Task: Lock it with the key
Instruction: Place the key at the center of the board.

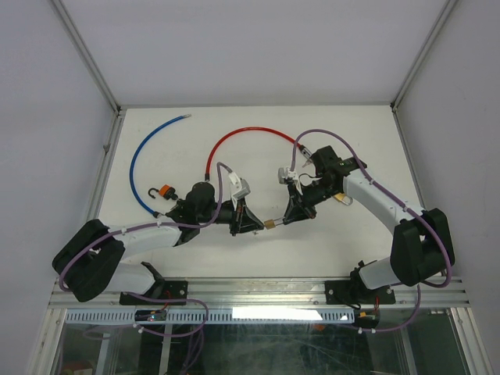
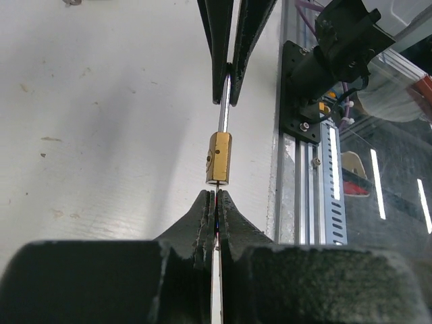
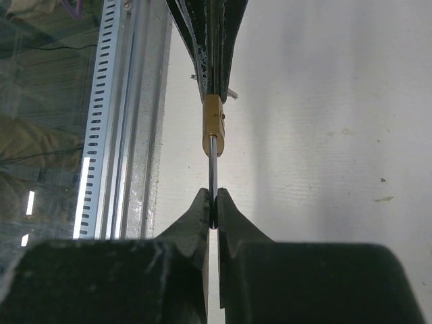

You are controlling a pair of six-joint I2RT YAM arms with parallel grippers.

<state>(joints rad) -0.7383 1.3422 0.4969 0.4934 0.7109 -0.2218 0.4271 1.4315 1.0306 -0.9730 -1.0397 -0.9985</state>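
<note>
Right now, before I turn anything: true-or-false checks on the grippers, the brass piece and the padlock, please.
1. The left gripper and right gripper are both shut. True.
2. The brass piece sits between the two grippers. True.
3. The right gripper is empty. False: it pinches the metal shackle of the brass piece.
4. The orange padlock is in the left gripper. False: it lies loose beside the left arm.

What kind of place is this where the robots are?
Probably a robotics lab test booth: a left arm and right arm bolted by a white table, plain walls in a metal frame, a padlock and red cable for practice.
</note>
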